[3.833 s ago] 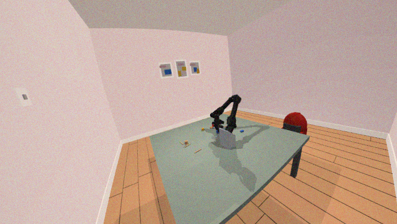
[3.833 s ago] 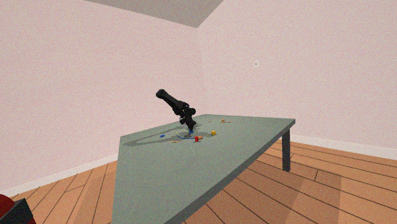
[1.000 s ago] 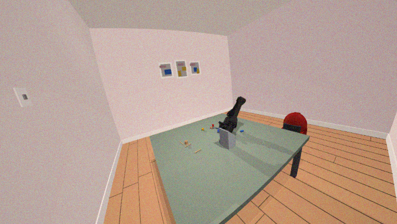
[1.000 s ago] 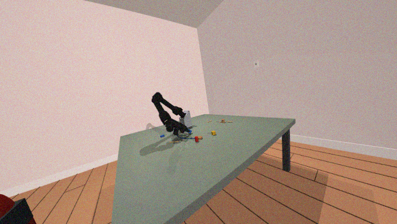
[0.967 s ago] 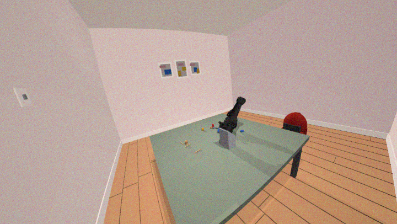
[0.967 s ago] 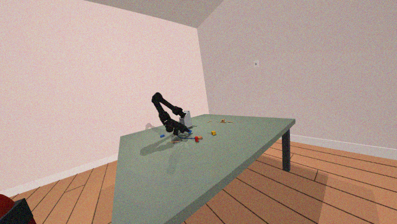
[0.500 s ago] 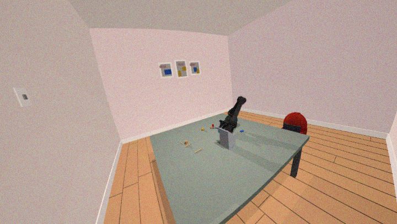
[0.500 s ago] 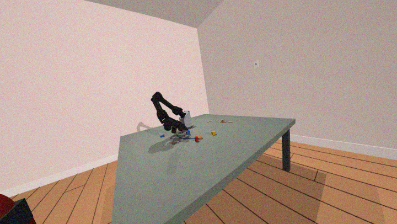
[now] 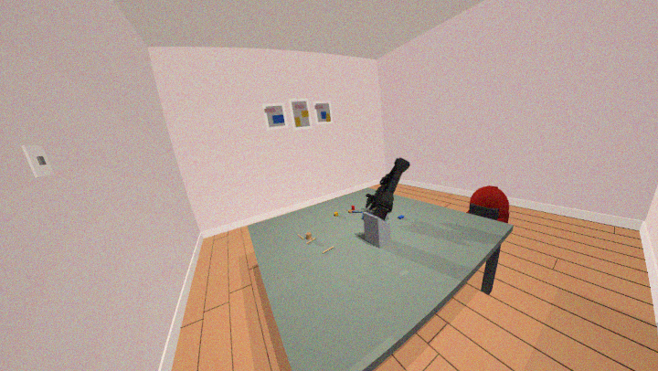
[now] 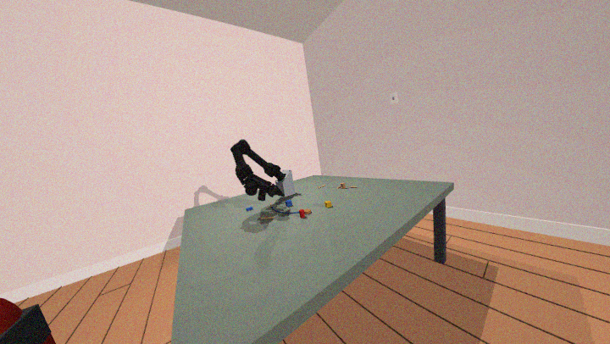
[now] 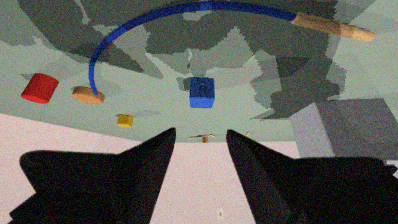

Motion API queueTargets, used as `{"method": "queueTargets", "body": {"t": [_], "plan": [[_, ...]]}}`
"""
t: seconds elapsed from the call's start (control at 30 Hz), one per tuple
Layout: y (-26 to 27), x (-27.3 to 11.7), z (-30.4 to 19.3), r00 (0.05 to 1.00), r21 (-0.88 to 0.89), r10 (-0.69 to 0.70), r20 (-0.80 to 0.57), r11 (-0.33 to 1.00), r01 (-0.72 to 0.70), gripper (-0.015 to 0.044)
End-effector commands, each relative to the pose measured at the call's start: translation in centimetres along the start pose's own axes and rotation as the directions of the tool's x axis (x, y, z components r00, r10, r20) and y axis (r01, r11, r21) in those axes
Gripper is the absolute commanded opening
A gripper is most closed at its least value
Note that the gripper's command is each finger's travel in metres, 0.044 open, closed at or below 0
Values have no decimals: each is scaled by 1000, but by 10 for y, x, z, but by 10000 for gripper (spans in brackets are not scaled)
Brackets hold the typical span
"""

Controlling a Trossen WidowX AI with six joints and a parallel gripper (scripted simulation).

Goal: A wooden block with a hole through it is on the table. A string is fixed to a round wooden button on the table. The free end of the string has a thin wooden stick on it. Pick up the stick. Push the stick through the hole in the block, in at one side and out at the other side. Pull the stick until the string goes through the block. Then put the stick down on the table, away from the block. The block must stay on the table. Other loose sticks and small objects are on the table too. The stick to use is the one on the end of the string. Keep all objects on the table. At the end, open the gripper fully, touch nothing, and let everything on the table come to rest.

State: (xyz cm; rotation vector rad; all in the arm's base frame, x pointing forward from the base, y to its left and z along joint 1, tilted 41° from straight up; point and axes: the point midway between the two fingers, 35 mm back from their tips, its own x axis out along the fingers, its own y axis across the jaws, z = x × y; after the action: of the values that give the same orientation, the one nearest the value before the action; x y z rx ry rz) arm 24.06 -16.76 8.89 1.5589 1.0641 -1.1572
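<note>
Because the thin stick [image 11: 345,28] at the end of the blue string [image 9: 357,212] [image 10: 285,212] [image 11: 120,32] was lying loose, the threading was, in my judgement, not yet done; the wrist view showed it on the table [image 9: 322,285] [image 10: 222,273], towards the grey base [image 9: 376,229] [image 10: 286,181] [image 11: 347,125]. The string curved back to the round button [image 9: 350,211] [image 10: 307,211] [image 11: 88,95]; the blue block [image 10: 289,203] [image 11: 202,92], with a dark round mark, probably its hole, was standing apart from the stick. The fingers of the gripper [image 9: 367,200] [image 10: 273,196] [image 11: 201,133] were partly apart, above the table, with nothing clamped; picking, pushing through, pulling and putting down seemed all left.

Farther out, the red cylinder [image 9: 353,207] [image 10: 302,213] [image 11: 40,88] was near the button; the yellow block [image 9: 335,214] [image 10: 328,204] [image 11: 125,120] lay beyond; the tan block [image 9: 308,236] [image 10: 342,185] [image 11: 205,140] was towards the exterior view's far right corner. No brand or label could be read; the wall pictures [image 9: 275,116] had only unclear marks.
</note>
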Motion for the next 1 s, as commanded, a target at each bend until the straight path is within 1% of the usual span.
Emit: {"method": "queueTargets", "body": {"t": [0.0,0.43,0.47,0.5,0.57,0.63,0.7,0.77,0.87,0.97], "plan": [[0,-2,0,1000,-2,1,1,1000,-1,240],[0,-2,0,1000,-2,1,1,1000,-1,240],[0,0,0,1000,-20,-2,6,1000,2,266],[0,2,-1,1000,-78,-13,21,997,14,292],[-2,10,-3,996,-290,-49,78,955,70,345],[-4,17,-5,986,-504,-82,145,852,145,397],[-5,24,-7,971,-682,-108,214,695,228,440],[-6,29,-9,950,-812,-126,285,495,309,440],[-7,36,-13,911,-902,-137,390,142,408,440],[-7,41,-16,860,-859,-129,493,-230,458,440]]}}
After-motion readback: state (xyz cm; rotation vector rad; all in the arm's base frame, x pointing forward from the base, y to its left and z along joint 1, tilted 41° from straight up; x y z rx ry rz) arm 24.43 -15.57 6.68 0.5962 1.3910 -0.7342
